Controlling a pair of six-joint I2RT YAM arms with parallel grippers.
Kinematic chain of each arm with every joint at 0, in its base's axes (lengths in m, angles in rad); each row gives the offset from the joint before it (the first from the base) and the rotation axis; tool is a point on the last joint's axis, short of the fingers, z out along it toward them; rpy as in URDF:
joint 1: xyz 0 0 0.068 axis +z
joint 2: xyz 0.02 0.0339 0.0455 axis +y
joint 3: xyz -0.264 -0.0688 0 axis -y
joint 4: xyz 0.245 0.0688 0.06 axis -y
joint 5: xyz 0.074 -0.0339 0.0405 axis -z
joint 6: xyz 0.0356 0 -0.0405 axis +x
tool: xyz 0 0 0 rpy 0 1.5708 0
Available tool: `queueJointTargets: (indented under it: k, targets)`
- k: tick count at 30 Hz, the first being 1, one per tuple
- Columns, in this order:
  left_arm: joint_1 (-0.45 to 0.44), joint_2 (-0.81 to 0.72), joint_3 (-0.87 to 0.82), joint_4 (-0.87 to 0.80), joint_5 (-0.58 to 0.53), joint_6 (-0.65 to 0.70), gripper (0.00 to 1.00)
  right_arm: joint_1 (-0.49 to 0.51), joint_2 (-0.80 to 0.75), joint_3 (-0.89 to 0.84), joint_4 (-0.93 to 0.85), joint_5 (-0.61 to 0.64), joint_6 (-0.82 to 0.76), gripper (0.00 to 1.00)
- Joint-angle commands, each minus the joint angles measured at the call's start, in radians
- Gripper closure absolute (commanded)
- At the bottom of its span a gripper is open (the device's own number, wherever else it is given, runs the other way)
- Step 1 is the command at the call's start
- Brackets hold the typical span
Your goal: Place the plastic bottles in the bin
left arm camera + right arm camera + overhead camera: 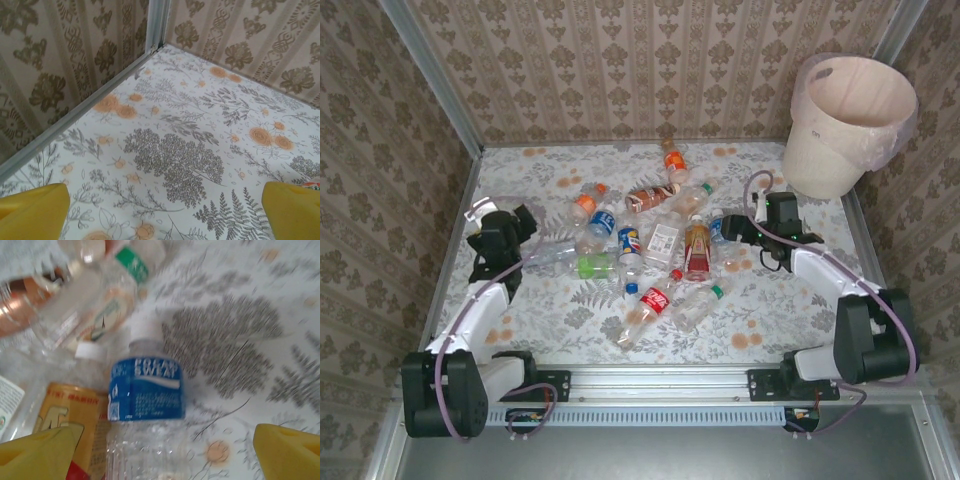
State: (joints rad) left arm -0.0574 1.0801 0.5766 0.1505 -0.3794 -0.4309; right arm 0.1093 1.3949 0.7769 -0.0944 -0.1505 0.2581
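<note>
A grasp is being lined up: the right hand (167, 440) is held apart over the blue-labelled bottle (146, 390); lowering and clamping are needed.

cream bin (825, 150), blue-label btl (146, 390), floral table (175, 150)

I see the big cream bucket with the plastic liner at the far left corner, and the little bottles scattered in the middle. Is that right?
Not quite. The large round cream-white bucket lined with a clear plastic bag stands at the far right corner, not the left, as the top external view shows. The small clear plastic bottles do lie scattered in the middle.
</note>
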Motion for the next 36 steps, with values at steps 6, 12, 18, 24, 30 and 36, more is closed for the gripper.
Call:
queueJointTargets:
  k: [6, 12, 18, 24, 30, 36]
  targets:
    - [0.007, 0.028, 0.062, -0.112, -0.002, -0.119, 0.00, 0.033, 0.155, 0.128, -0.170, -0.011, -0.007, 0.14]
    - [0.007, 0.036, 0.061, -0.116, -0.006, -0.123, 0.00, 0.040, 0.259, 0.203, -0.241, -0.020, -0.022, 0.16]
    - [0.007, 0.041, 0.073, -0.165, 0.018, -0.146, 0.00, 0.058, 0.350, 0.291, -0.327, 0.017, -0.016, 0.15]
    - [0.007, 0.036, 0.094, -0.230, 0.017, -0.163, 0.00, 0.052, 0.421, 0.342, -0.394, 0.079, 0.025, 0.21]
    - [0.004, 0.031, 0.107, -0.240, 0.027, -0.181, 0.00, 0.050, 0.447, 0.388, -0.437, 0.171, 0.036, 0.29]
    - [0.005, 0.023, 0.117, -0.260, 0.019, -0.185, 0.00, 0.047, 0.405, 0.389, -0.419, 0.131, 0.013, 0.37]
